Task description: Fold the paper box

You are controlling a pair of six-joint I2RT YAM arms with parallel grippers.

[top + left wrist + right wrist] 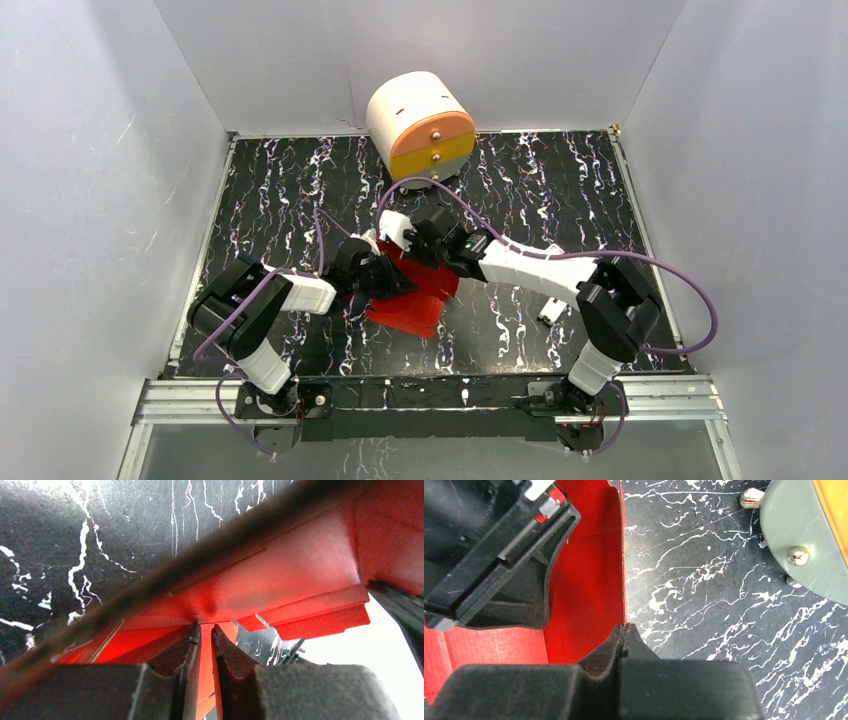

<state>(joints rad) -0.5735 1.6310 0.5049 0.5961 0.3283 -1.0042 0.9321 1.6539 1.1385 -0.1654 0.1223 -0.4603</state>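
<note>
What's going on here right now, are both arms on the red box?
Yes. Both arms meet at the paper box in the middle of the table. The left gripper pinches a thin red panel, and the right gripper is shut on the edge of another panel. The box looks only partly folded, with flaps sticking out. The round drawer unit stands apart at the far edge.

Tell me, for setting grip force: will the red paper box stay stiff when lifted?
Probably floppy: the paper box is thin card with angled flaps. Likely light: the right gripper pinches one wall by its edge, the left gripper another panel. Flaps may swing at creases.
</note>
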